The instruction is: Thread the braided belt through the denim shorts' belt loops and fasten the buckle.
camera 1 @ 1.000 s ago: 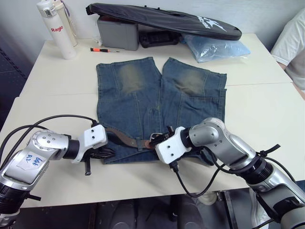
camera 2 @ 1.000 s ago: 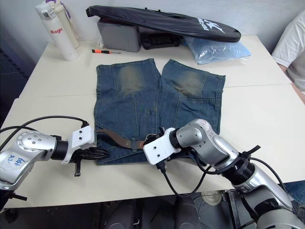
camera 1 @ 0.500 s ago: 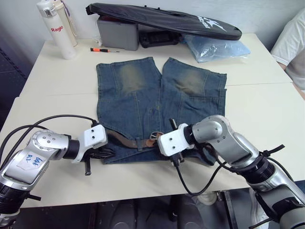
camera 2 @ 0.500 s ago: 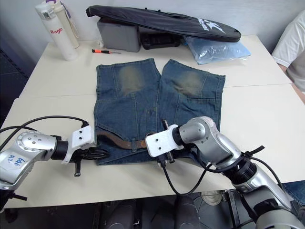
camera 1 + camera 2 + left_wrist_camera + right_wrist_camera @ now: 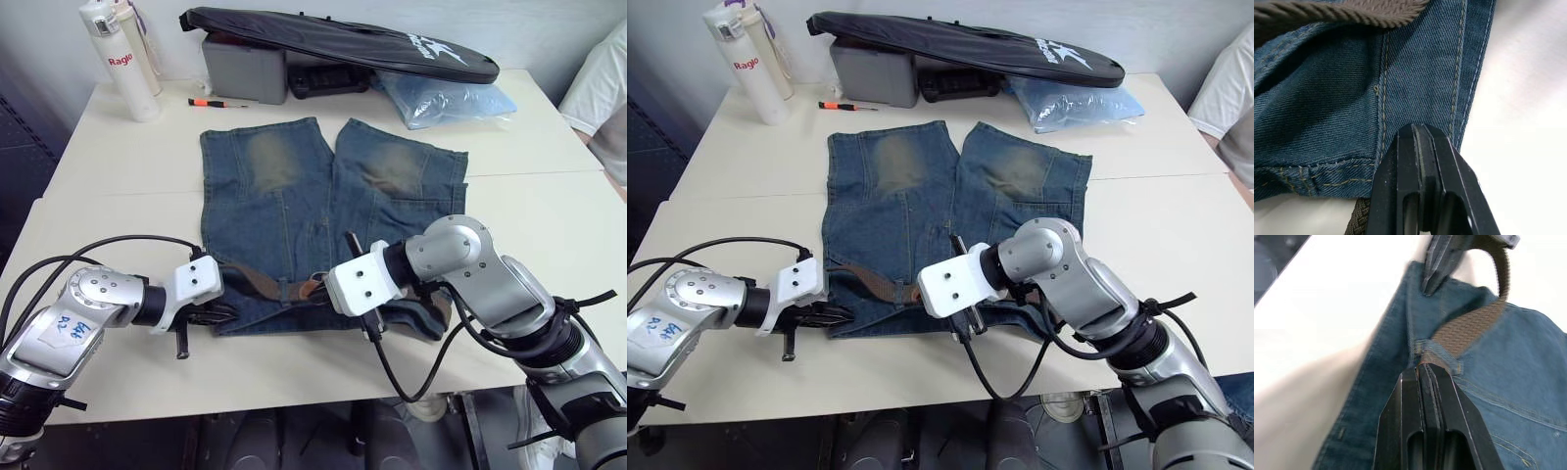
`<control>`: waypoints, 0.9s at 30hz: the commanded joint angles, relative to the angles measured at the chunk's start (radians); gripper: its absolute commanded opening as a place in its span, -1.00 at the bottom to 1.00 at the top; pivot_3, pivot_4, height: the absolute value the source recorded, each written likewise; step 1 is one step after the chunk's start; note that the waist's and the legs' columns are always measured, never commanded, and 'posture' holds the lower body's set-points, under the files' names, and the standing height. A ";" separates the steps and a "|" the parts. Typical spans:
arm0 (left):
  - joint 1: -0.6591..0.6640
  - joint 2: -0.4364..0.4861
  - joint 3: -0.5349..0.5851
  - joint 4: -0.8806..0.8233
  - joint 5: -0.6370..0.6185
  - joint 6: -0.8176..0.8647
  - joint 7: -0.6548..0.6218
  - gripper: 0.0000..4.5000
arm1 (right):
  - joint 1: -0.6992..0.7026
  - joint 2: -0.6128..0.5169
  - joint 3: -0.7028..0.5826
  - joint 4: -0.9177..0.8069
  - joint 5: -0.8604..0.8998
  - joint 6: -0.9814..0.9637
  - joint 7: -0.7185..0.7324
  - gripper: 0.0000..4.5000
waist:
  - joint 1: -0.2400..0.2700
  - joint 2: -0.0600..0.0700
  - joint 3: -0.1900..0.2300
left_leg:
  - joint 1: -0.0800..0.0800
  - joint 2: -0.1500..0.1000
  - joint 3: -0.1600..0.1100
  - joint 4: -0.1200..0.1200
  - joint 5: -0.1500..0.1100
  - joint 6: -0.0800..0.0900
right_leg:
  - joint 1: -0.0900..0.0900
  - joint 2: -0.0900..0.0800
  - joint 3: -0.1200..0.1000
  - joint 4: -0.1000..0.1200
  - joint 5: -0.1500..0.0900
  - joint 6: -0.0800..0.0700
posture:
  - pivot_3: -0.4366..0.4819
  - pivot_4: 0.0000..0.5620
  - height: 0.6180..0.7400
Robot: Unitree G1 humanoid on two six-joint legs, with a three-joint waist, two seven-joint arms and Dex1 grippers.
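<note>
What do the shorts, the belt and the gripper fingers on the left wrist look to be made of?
The denim shorts look like faded blue cotton denim: diagonal twill weave, tan double stitching along the seams. The braided belt seems woven brown cord or fabric, matte, with plaited strands showing; the fibre itself is unclear. The left gripper's fingers look like moulded black plastic, smooth with a slight sheen, though coated metal cannot be ruled out.

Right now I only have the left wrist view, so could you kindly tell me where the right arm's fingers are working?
Observer: The right gripper has its fingers shut, tips at a belt loop where the braided belt passes under.
Operator: Thank you. Where is the buckle?
Observer: The buckle lies on the waistband near the middle of the denim shorts, close beside the right arm.
Operator: Is anything lying beyond the shorts?
Observer: A long black bag lies beyond the legs, apart from the shorts.
</note>
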 commanded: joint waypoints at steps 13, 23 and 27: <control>-0.015 -0.031 -0.087 0.043 0.048 0.016 -0.006 -1.00 | -0.044 -0.267 -0.185 0.188 -0.027 -0.226 0.049 -0.98 | 0.020 0.004 -0.002 | 0.001 0.000 0.000 0.000 0.000 0.000 | 0.001 0.000 0.000 0.000 0.000 0.000 | -0.05 -0.47 1.00; -0.013 -0.030 -0.086 0.056 0.054 -0.004 -0.014 -1.00 | 0.010 -0.210 -0.276 0.125 0.129 -0.073 0.001 -0.86 | 0.017 0.006 -0.003 | 0.002 0.000 0.001 0.000 0.000 0.000 | 0.001 0.000 0.000 0.000 0.000 0.000 | -0.05 -0.47 1.00; -0.021 -0.032 -0.088 0.063 0.055 -0.010 -0.020 -1.00 | 0.052 -0.154 -0.205 0.067 0.052 -0.138 -0.047 -0.12 | 0.021 0.006 -0.003 | 0.002 0.000 0.001 0.000 0.000 0.000 | 0.001 0.000 0.000 -0.001 0.000 0.000 | -0.05 -0.47 1.00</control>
